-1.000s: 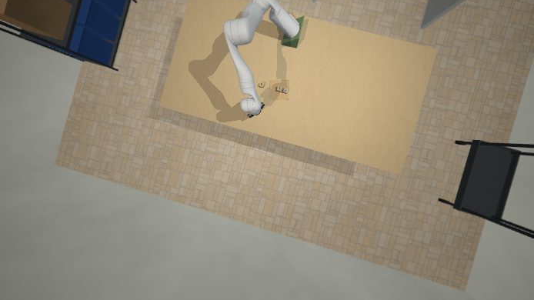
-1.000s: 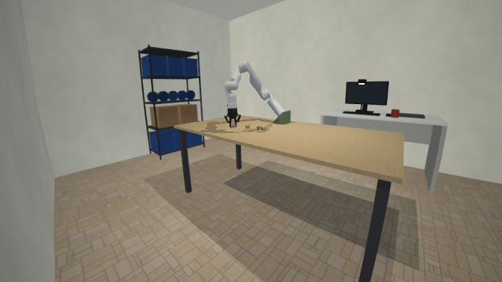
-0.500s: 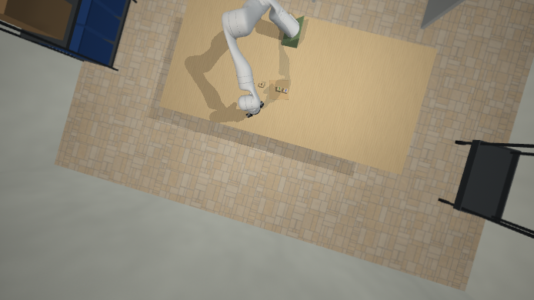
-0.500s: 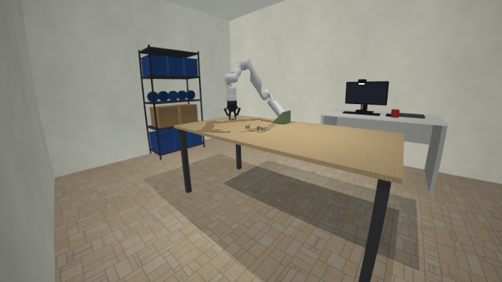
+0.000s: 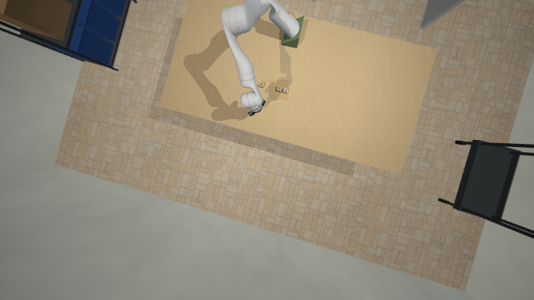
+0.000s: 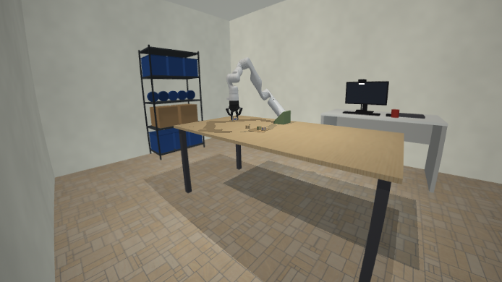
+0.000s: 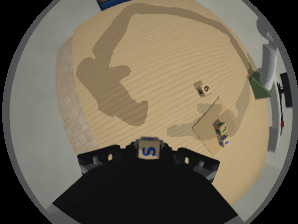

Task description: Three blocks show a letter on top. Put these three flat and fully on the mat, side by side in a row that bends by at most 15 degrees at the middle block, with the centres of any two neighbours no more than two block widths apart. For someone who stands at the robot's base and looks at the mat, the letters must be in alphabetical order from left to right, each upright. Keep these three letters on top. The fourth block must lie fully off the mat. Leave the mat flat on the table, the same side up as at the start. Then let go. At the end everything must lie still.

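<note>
My gripper (image 7: 149,145) is shut on a small block with a blue letter, which looks like an S, facing the wrist camera (image 7: 148,151). It holds the block above the table, near the front edge, to the side of the mat. The gripper also shows in the overhead view (image 5: 255,109) and in the side view (image 6: 234,115). The tan mat (image 5: 282,91) lies flat on the table and carries two blocks side by side (image 5: 282,89); they also show in the wrist view (image 7: 221,133). A third loose block (image 5: 261,84) lies on the table just off the mat.
The arm's green base (image 5: 293,33) stands at the table's far edge. A dark shelf with blue bins (image 6: 170,97) stands beyond the table end. A desk with a monitor (image 6: 385,116) and a black chair (image 5: 488,178) stand apart from the table.
</note>
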### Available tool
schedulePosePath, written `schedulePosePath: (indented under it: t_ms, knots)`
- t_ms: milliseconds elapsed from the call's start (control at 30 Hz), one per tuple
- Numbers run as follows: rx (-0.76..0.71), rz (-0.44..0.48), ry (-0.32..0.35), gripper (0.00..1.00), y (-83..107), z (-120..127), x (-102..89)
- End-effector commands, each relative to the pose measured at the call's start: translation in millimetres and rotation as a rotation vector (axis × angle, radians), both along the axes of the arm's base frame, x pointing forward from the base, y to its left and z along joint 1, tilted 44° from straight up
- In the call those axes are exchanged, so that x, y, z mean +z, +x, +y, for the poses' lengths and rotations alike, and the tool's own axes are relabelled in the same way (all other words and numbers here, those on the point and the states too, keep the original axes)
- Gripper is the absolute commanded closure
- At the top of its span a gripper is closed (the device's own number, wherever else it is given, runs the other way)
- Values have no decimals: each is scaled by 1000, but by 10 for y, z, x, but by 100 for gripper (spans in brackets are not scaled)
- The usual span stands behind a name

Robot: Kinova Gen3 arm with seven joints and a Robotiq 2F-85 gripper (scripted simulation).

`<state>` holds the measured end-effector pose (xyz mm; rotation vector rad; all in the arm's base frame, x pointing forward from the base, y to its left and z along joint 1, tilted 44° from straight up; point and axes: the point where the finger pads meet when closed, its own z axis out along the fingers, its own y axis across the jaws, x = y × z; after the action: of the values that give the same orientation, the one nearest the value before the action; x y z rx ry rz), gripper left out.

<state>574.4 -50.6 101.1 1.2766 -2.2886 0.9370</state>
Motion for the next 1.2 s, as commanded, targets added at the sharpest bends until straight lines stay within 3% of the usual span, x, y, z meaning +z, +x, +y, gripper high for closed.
schedulePosePath:
  t_ms: [0, 167, 533, 600, 833, 1167]
  knots:
    - [21, 15, 6, 74, -95, 91, 4]
    - [91, 78, 10, 74, -377, 207, -68]
    - [309, 296, 0, 74, -1442, 402, -275]
    - [309, 296, 0, 74, -1442, 402, -275]
    - [377, 374, -9, 74, -1837, 405, -324]
    - [385, 383, -11, 74, -1882, 403, -328]
